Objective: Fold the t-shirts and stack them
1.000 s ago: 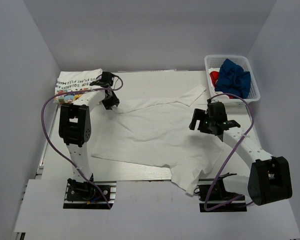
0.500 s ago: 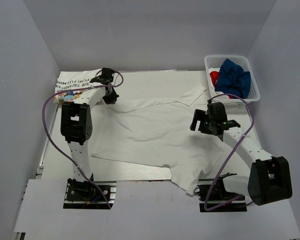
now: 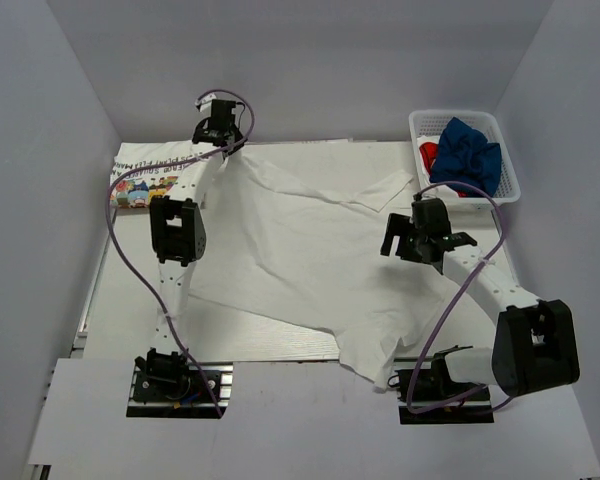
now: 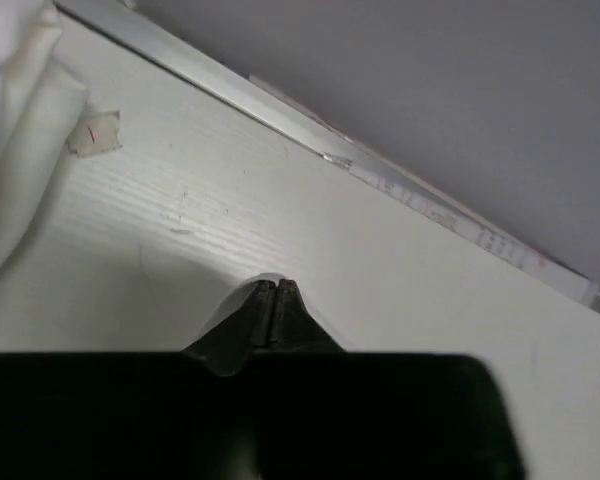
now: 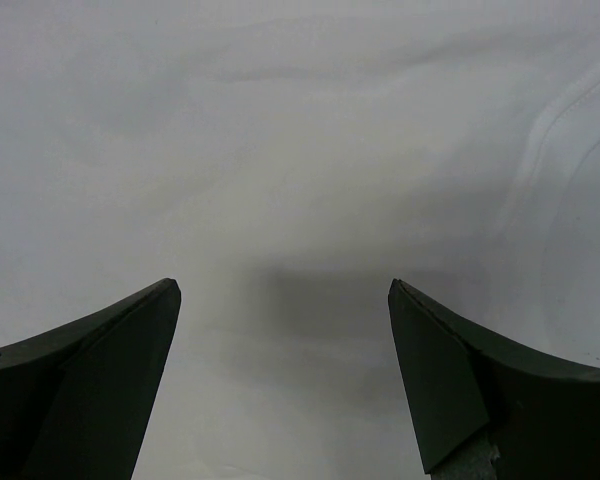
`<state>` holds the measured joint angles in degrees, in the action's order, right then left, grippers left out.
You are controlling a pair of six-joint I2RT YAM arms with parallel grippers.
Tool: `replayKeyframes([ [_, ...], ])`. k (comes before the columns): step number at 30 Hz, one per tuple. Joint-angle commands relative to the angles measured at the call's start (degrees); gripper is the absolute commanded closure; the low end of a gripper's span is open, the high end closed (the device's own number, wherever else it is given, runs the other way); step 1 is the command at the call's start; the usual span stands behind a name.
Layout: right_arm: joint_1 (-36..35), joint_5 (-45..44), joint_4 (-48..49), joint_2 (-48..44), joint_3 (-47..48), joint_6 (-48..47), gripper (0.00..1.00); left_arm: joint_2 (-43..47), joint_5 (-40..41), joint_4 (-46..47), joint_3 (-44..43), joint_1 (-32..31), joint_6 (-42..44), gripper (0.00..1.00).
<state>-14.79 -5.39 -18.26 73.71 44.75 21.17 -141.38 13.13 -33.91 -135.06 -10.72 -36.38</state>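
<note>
A plain white t-shirt [image 3: 310,250] lies spread over the table's middle, and one sleeve hangs over the near edge. My left gripper [image 3: 223,148] is at the back left, shut on the shirt's far left corner and holding it raised. In the left wrist view the fingertips [image 4: 275,287] are pressed together over the bare table. White cloth [image 4: 10,150] shows at that view's left edge. My right gripper [image 3: 395,240] is open over the shirt's right side. In the right wrist view the gripper [image 5: 283,287] has only white cloth [image 5: 300,150] beneath it.
A folded white tee with colourful print and black lettering [image 3: 145,172] lies at the back left. A white lattice basket [image 3: 510,170] at the back right holds a navy tee [image 3: 467,152] and one with red [image 3: 429,153]. The back wall is close behind my left gripper.
My left gripper moved toward the back wall and up, dragging the white shirt's left corner with it. The right arm barely moved.
</note>
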Motion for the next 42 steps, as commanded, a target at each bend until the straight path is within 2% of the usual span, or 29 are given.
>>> replayKeyframes([
  [1,-0.07,-3.48,-0.11,1.17,4.02,-0.6,0.1,-5.21,5.86,2.08,-5.91,1.4,-6.04,1.0],
  [2,-0.15,-3.49,0.41,-0.05,3.51,-0.52,0.1,-5.22,5.16,4.97,-2.43,1.4,-6.07,0.67],
  [3,0.02,-3.49,0.77,-0.41,3.06,-0.6,0.1,-2.52,2.2,7.95,-0.13,1.4,-5.46,0.21],
  [4,0.19,-3.66,2.86,-0.93,2.36,-1.04,0.1,-1.1,0.6,13.12,1.98,1.4,-4.67,0.0],
  [5,0.11,-3.84,2.97,-1.72,2.27,-1.3,0.1,0.3,-1.42,15.0,5.48,1.4,-4.66,0.0],
  [7,-0.07,-3.84,3.32,-1.91,2.71,-2.18,0.1,3.39,-3.01,16.94,6.39,1.4,-2.92,0.0],
  [12,-0.07,-1.82,6.83,-0.07,5.69,-2.62,0.1,7.95,-9.07,14.32,6.47,-0.52,1.3,0.0],
  [15,0.11,-2.08,4.74,5.02,12.61,-1.31,0.1,13.05,-11.62,11.16,11.74,-1.14,3.33,0.0],
  [18,-0.07,-2.35,3.06,14.5,18.87,0.19,0.1,19.01,-11.63,7.55,19.99,-2.28,4.73,0.0],
  [21,0.2,-2.43,2.53,22.58,26.07,1.68,0.1,23.77,-11.1,6.75,31.59,-4.13,4.22,0.0],
  [22,0.28,-2.17,1.48,26.1,31.05,1.94,0.1,26.48,-12.23,7.36,37.88,-4.83,4.21,0.0],
  [24,0.28,-2.61,0.07,30.6,34.16,3.0,0.1,28.52,-12.77,8.93,45.72,-7.19,3.69,0.0],
  [30,0.37,-3.14,-0.81,41.33,44.1,4.75,0.1,31.16,-13.3,7.1,52.87,-14.66,4.74,0.0],
  [35,0.63,-1.91,-1.95,48.79,50.24,5.72,0.1,31.17,-14.88,7.11,58.42,-17.84,5.27,0.0],
  [42,0.72,-2.53,-2.66,52.75,53.16,5.9,0.1,29.59,-6.64,-0.09,63.16,-20.57,4.74,0.0],
])
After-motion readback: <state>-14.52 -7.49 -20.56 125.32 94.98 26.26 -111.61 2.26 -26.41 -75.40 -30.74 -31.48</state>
